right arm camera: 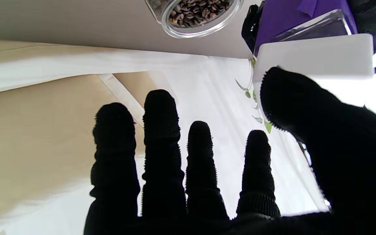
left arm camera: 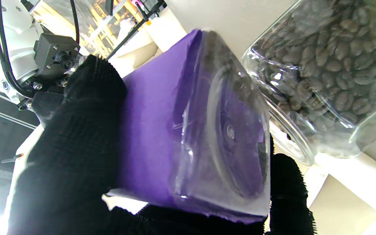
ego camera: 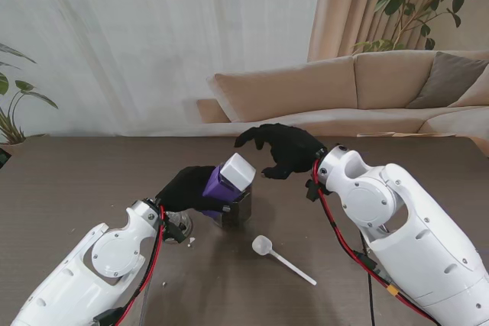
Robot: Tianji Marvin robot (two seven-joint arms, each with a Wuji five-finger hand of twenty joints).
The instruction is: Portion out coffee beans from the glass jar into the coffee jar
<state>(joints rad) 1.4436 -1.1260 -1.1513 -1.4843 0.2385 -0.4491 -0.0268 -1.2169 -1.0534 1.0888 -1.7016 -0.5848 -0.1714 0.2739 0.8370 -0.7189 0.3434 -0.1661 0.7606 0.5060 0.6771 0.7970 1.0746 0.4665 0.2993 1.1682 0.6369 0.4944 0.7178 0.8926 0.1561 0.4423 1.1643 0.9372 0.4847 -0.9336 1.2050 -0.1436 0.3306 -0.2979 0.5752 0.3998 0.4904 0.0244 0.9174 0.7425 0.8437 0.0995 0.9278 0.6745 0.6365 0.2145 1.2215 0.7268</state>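
Observation:
The coffee jar (ego camera: 220, 182), clear with a purple label and a white square lid (ego camera: 238, 169), is tilted off the table with my left hand (ego camera: 187, 188) shut around it. In the left wrist view its clear base (left arm camera: 230, 137) faces the camera between my gloved fingers (left arm camera: 70, 147). The open glass jar (ego camera: 234, 210) full of coffee beans stands on the table right beside it (left arm camera: 321, 65). My right hand (ego camera: 283, 149) hovers open by the lid, fingers spread (right arm camera: 162, 130), thumb close to the white lid (right arm camera: 312, 55); contact is unclear. The beans (right arm camera: 197, 9) show through the jar mouth.
A white plastic scoop (ego camera: 279, 255) lies on the dark table (ego camera: 69, 181), nearer to me and right of the jars. A small round glass object (ego camera: 179, 227) sits by my left wrist. A beige sofa (ego camera: 359, 89) stands beyond the far edge.

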